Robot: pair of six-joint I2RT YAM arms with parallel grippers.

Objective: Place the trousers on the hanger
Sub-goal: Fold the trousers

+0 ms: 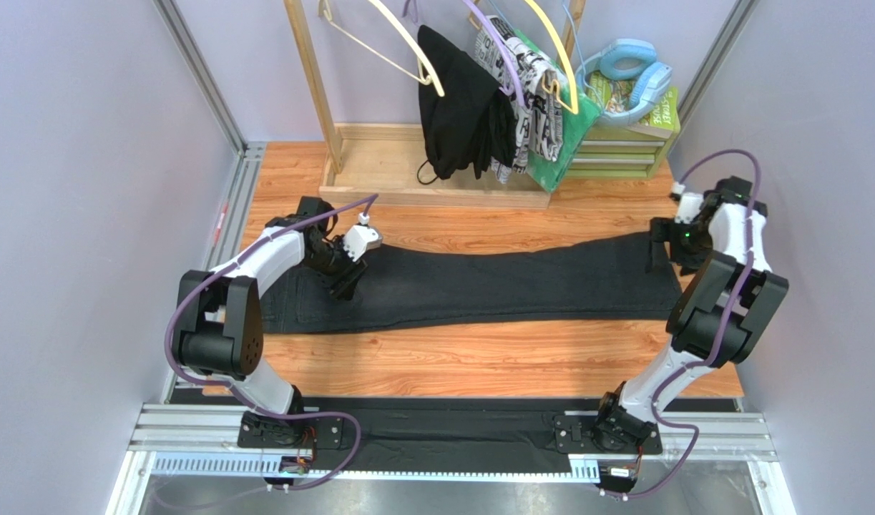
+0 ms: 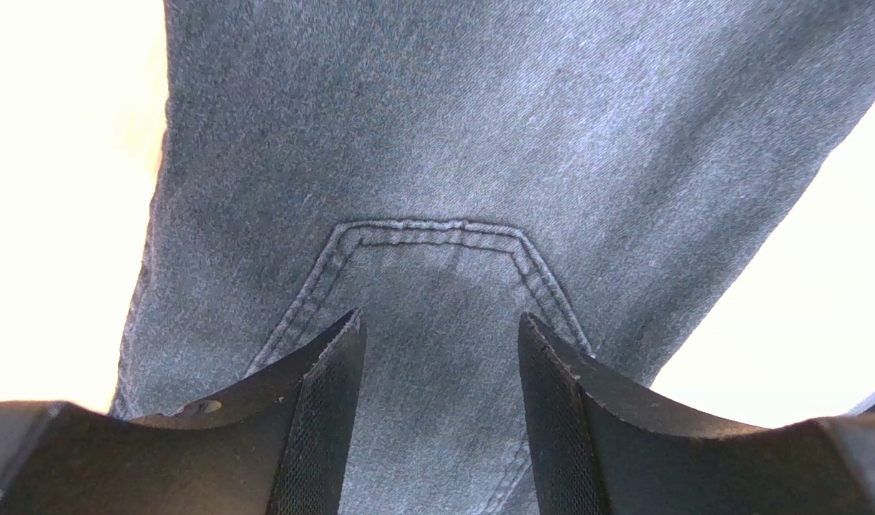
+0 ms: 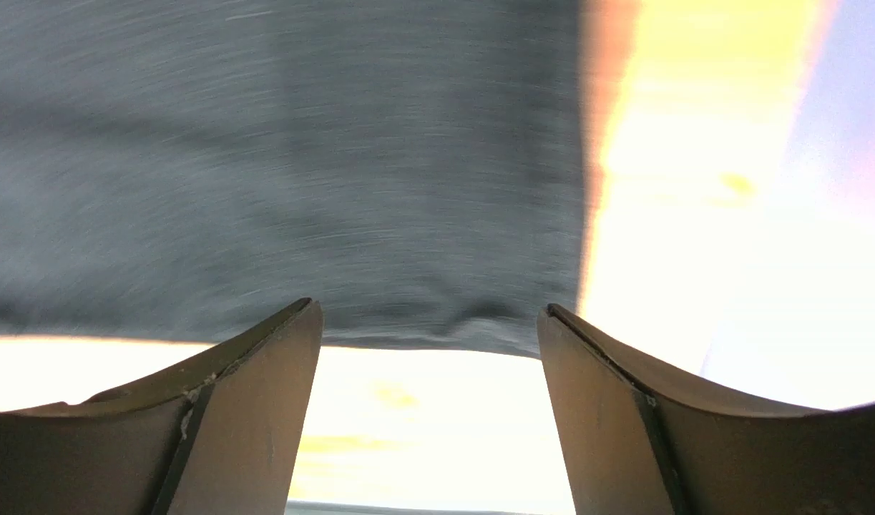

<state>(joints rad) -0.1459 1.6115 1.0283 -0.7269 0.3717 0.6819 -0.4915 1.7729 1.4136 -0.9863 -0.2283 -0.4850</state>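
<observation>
The dark charcoal trousers (image 1: 495,281) lie flat across the wooden table, waist at the left and leg ends at the right. My left gripper (image 1: 348,281) is open just above the waist end. In the left wrist view its jaws (image 2: 439,322) straddle a stitched back pocket (image 2: 441,268). My right gripper (image 1: 661,245) is open at the leg ends. In the right wrist view, which is blurred, the trouser hem (image 3: 302,193) lies just beyond the fingertips (image 3: 431,311). The pale cream hanger (image 1: 401,45) hangs empty on the rack at the back.
A wooden rack with a tray base (image 1: 409,161) stands at the back. It carries a black garment (image 1: 458,107), a patterned cloth (image 1: 530,86), a yellow hanger (image 1: 554,54) and a purple hanger (image 1: 490,32). Blue headphones (image 1: 630,67) lie on a green crate at the back right.
</observation>
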